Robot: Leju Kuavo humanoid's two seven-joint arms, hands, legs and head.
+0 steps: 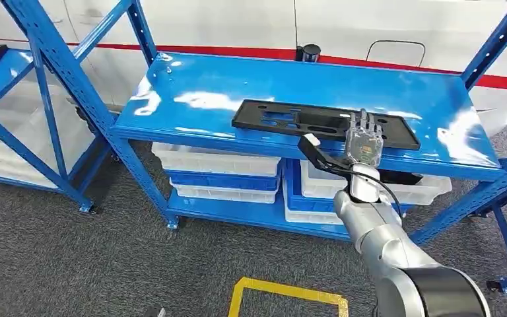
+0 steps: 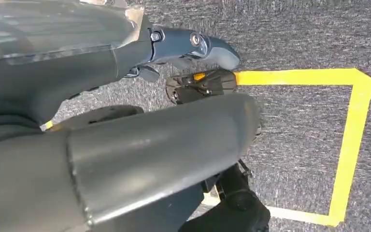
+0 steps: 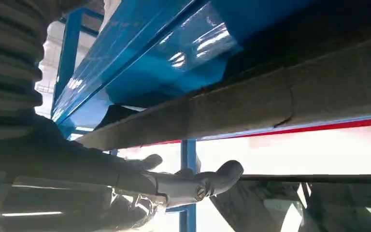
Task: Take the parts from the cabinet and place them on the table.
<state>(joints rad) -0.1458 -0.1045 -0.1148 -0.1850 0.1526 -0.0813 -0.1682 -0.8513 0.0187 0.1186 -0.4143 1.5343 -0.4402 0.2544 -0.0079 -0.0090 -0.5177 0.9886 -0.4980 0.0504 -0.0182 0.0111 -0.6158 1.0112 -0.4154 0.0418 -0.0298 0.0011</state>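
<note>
Fingers of my right hand [image 1: 363,142] stand upright and straight at the front edge of the blue shelf [image 1: 290,86], spread and holding nothing that I can see. The black flat part [image 1: 284,119] lies on the shelf just behind the fingers, its near edge by the palm, touching or almost touching it; I cannot tell which. From the right wrist camera I see the part's long edge [image 3: 251,104] close over my thumb [image 3: 207,181]. White bins [image 1: 218,162] sit below the hand. My left hand [image 2: 193,46] hangs over grey carpet [image 2: 299,125] with yellow tape [image 2: 352,145], fingers loosely extended, empty.
</note>
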